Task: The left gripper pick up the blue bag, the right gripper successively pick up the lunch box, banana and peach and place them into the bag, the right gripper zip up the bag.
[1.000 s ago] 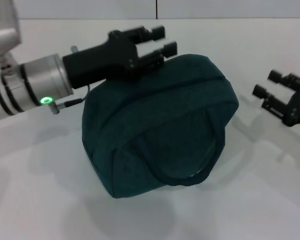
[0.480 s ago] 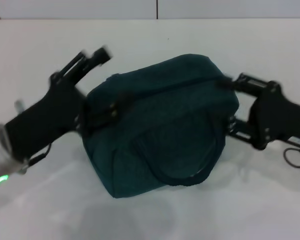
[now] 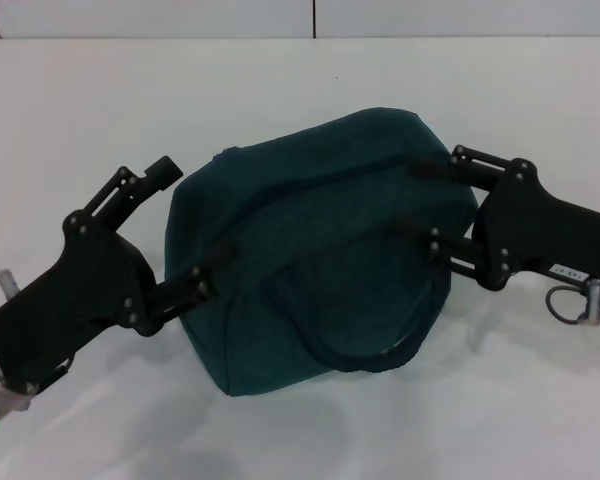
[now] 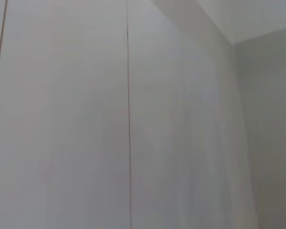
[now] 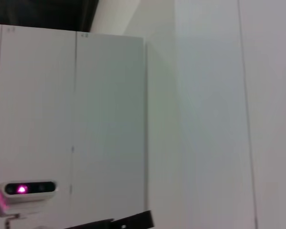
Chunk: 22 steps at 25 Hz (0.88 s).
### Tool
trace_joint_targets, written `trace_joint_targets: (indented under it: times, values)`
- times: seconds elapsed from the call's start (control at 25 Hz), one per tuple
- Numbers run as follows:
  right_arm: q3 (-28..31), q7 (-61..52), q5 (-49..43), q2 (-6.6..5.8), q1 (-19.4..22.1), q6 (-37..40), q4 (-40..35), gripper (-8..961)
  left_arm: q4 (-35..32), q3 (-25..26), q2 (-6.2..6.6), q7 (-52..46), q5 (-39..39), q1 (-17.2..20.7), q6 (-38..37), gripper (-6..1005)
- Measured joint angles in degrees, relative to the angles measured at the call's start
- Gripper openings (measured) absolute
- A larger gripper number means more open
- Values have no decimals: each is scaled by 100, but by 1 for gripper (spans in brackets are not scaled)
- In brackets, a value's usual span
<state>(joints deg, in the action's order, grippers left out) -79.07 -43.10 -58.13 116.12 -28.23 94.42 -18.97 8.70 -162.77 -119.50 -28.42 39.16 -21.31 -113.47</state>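
The blue bag (image 3: 320, 260) stands on the white table (image 3: 80, 110) in the head view, its top seam closed and one loop handle (image 3: 420, 330) hanging down its front. The left gripper (image 3: 185, 225) is open at the bag's left side, one finger beside the bag and the other over its lower left face. The right gripper (image 3: 418, 200) is open over the bag's right end, both fingers lying across the fabric. Neither gripper holds anything. The lunch box, banana and peach are out of view. Both wrist views show mostly pale walls and panels.
White table surface surrounds the bag on all sides. A cable loop (image 3: 570, 300) hangs from the right wrist. The right wrist view shows a white camera with a pink light (image 5: 21, 191) on the other arm, in front of the panels.
The left gripper swung from above the bag's back left round to its left side. The right gripper moved in from the far right onto the bag's right end. The bag stayed put.
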Motion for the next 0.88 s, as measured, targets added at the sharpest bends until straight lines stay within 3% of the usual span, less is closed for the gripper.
trace_joint_targets:
  times: [0.88]
  values:
    - [-9, 746, 224, 7, 262, 206, 135, 584, -13, 12, -12, 48, -178, -302, 282, 887]
